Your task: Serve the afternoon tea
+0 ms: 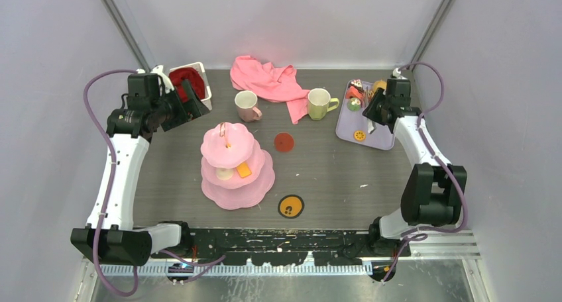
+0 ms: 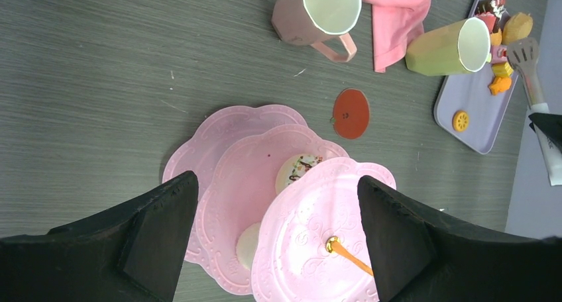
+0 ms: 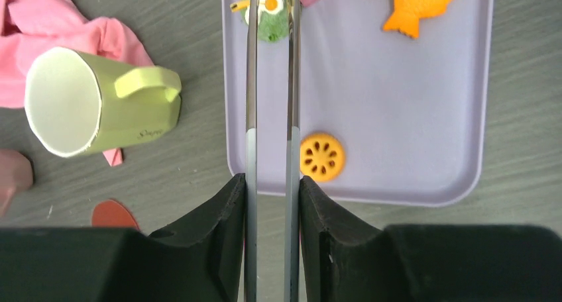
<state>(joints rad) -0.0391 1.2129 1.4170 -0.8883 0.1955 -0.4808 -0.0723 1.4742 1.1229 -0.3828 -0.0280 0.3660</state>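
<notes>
Loading the stand looks like the step in hand: the pink three-tier cake stand [image 1: 237, 186] sits near-centre on the worktop, with an orange piece [image 1: 244, 170] and a cream piece [image 1: 224, 173] on its middle tier. The left end effector [image 2: 275, 183] hovers spread and empty. Farther right, the right end effector [image 3: 272, 183] pinches metal tongs [image 3: 251, 103], their blades over the back of the lilac tray [image 3: 397, 116]. Next move calls for squeezing, lifting and carrying a pastry to the stand.
</notes>
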